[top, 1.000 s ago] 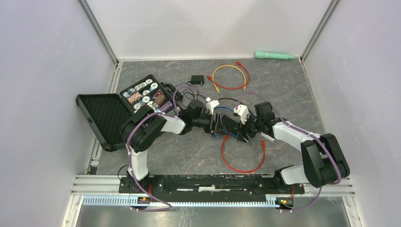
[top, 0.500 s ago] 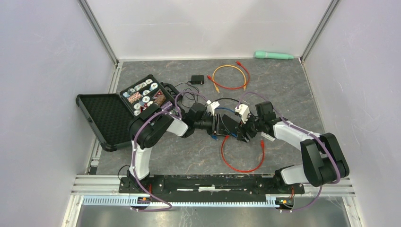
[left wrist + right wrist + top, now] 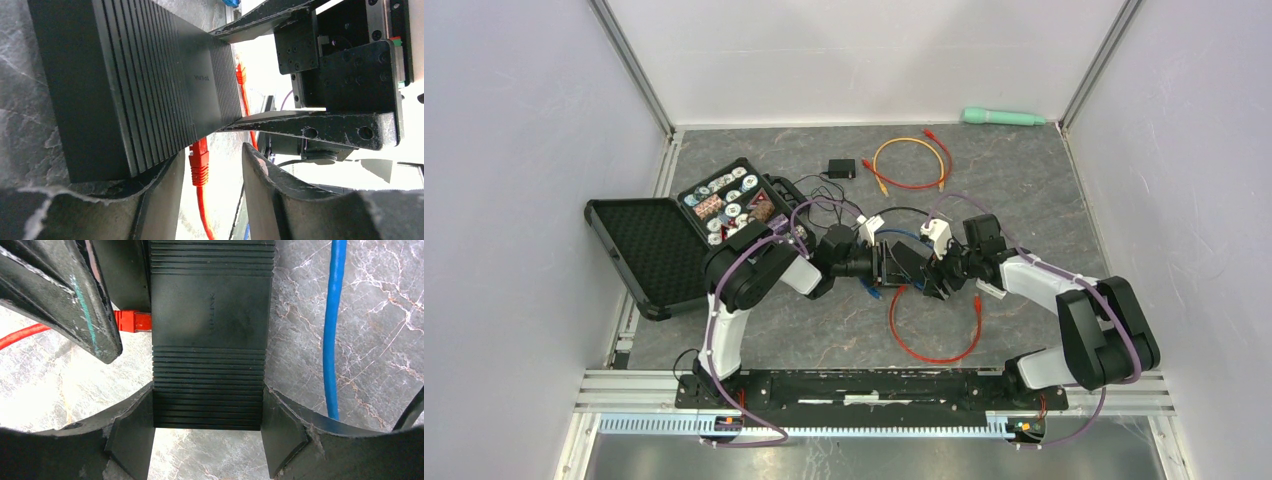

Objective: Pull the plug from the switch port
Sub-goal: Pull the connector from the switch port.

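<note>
The black ribbed switch (image 3: 911, 262) lies mid-table between both arms. My right gripper (image 3: 206, 396) is shut on it, one finger pressed to each side of the switch (image 3: 210, 315). The red plug (image 3: 200, 162) sits in a port on the switch's edge (image 3: 150, 75), its red cable (image 3: 934, 338) looping toward the front. My left gripper (image 3: 212, 157) is open and straddles the plug, with a gap showing on the right side of it. From the right wrist, the plug (image 3: 131, 321) shows beside one left finger (image 3: 90, 310).
A blue cable (image 3: 332, 330) runs along the switch's other side. An open black case (image 3: 654, 250) with several round pieces stands at the left. A coiled orange and red cable (image 3: 911, 163), a small black adapter (image 3: 841, 167) and a green tube (image 3: 1004, 117) lie at the back.
My left arm has drawn in toward the switch, and its fingers now flank the red plug. The right gripper and the switch have stayed in place.
</note>
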Tool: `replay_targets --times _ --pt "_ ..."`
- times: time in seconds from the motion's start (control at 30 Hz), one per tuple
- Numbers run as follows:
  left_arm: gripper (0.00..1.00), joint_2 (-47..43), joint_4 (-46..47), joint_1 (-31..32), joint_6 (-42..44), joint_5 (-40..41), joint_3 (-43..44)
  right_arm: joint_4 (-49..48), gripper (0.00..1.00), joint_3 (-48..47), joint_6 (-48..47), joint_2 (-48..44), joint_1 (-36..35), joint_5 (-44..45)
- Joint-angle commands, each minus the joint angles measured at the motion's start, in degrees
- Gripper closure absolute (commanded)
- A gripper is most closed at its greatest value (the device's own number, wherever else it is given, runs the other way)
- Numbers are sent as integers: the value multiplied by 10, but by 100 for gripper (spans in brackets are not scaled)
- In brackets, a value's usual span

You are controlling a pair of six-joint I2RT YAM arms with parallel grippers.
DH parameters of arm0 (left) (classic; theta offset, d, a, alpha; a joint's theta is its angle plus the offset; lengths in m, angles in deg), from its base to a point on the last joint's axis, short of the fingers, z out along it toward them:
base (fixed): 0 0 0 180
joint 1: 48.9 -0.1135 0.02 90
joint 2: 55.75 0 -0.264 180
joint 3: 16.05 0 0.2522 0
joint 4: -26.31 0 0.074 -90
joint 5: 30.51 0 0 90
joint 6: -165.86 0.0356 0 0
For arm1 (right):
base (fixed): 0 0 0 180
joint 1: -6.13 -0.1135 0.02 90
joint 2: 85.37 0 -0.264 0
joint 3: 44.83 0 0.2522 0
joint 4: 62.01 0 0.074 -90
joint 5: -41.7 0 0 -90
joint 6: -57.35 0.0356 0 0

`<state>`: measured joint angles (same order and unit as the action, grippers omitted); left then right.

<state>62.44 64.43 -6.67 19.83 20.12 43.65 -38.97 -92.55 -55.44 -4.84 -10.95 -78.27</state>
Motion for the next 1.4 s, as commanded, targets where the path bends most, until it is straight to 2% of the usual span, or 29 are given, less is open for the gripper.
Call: replay_targets --times 0.0,0.53,0.63,0.83,1.07,1.37 --pt "49 10 45 3 -22 10 0 -33 100 -23 10 1 3 -24" --pt "68 32 39 3 -30 4 19 -35 100 -20 6 -3 7 -27" --pt "68 36 42 2 -42 3 21 -39 100 -17 6 -5 7 -26" --pt "63 43 49 2 -63 6 23 -44 100 -12 9 -2 7 -27" --pt "67 49 52 1 -75 7 26 -45 100 -12 9 2 7 -29" --pt "66 47 62 -5 -80 10 23 -44 100 -10 8 7 7 -28"
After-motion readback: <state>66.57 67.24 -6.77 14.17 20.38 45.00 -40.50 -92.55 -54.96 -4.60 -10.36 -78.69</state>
